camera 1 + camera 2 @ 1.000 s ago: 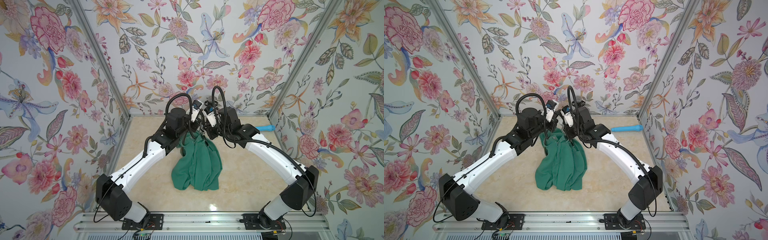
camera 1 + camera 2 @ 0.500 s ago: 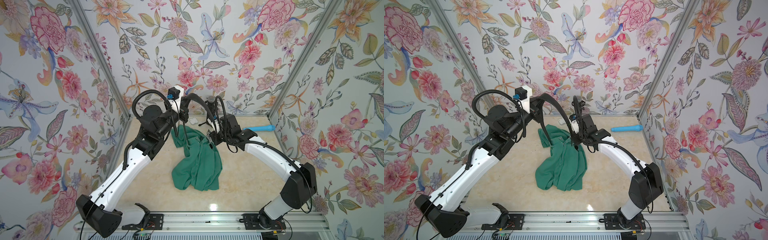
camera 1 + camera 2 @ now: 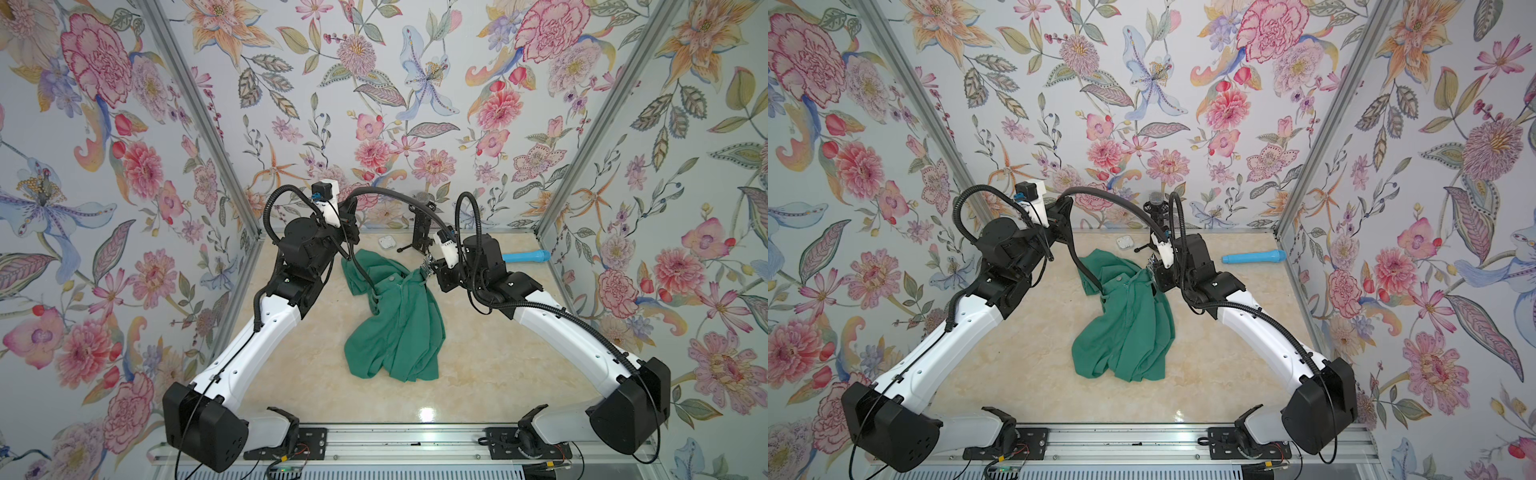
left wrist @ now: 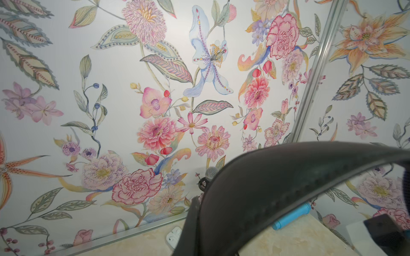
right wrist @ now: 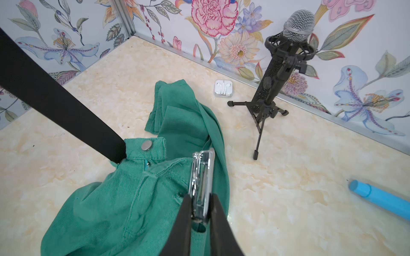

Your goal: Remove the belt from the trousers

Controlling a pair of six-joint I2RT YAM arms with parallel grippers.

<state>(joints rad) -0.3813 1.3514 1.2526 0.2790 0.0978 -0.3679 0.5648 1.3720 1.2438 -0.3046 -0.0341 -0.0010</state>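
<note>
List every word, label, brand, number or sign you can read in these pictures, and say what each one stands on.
None: no readable text shows in any view.
The earbuds case, the microphone, the blue tube, the belt with its buckle, and the trousers with their metal button show no print or marks.

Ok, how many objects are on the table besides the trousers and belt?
3, near the back wall: a white earbud case, a black microphone on a tripod, and a light blue plastic cylinder toward the right wall. The green fabric trousers may hide more.
</note>
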